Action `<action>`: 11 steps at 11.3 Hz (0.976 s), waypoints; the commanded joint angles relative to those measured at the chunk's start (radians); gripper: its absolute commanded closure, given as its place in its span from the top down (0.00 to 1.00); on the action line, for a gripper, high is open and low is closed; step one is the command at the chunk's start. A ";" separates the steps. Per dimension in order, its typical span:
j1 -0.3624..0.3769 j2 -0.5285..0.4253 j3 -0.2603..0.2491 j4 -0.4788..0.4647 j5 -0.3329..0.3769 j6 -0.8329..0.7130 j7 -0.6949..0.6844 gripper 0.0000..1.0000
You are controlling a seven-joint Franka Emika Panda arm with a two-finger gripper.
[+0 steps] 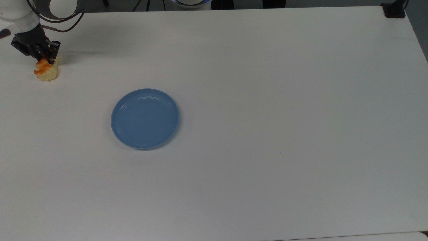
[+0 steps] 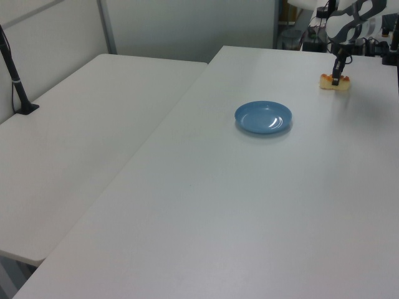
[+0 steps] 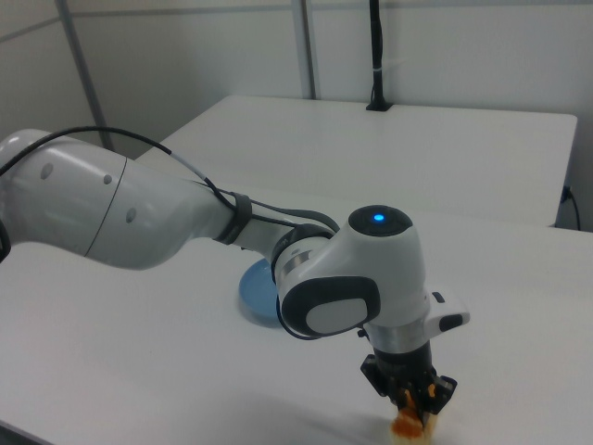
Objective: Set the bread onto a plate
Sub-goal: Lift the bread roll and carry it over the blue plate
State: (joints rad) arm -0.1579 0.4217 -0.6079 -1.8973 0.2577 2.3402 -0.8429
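the bread [image 1: 45, 72] sits on the white table [image 1: 267, 100] way over at the top view's far left, well apart from the blue plate [image 1: 144, 118], which has nothing on it. the gripper [image 1: 42, 60] is down on the bread's far end, fingers pinched in narrow against it. in the right view the bread [image 3: 409, 426] pokes out just under the gripper [image 3: 413, 400].

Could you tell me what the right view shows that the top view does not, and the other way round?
Right view alone: the arm's big white body with its lit blue dot. Top view alone: the whole plate, bare, and the table from end to end. Both: the gripper down on the bread, which sits on the table away from the plate.
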 commanded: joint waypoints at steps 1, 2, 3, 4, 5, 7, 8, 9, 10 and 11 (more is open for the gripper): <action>0.001 -0.015 0.019 0.001 0.021 -0.004 -0.010 0.22; 0.004 -0.024 0.026 0.023 0.021 -0.050 0.037 0.21; 0.006 -0.041 0.042 0.065 0.021 -0.109 0.097 0.21; 0.008 -0.055 0.063 0.110 0.021 -0.177 0.161 0.21; 0.008 -0.069 0.091 0.163 0.021 -0.250 0.238 0.21; 0.008 -0.083 0.144 0.269 0.021 -0.379 0.371 0.21; 0.008 -0.098 0.169 0.321 0.020 -0.454 0.428 0.21; 0.008 -0.116 0.194 0.358 0.020 -0.520 0.476 0.21; 0.008 -0.142 0.224 0.383 0.018 -0.565 0.520 0.21; 0.008 -0.168 0.262 0.385 0.011 -0.584 0.571 0.21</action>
State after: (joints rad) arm -0.1437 0.3154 -0.4126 -1.5341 0.2668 1.8313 -0.3738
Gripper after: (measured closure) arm 0.793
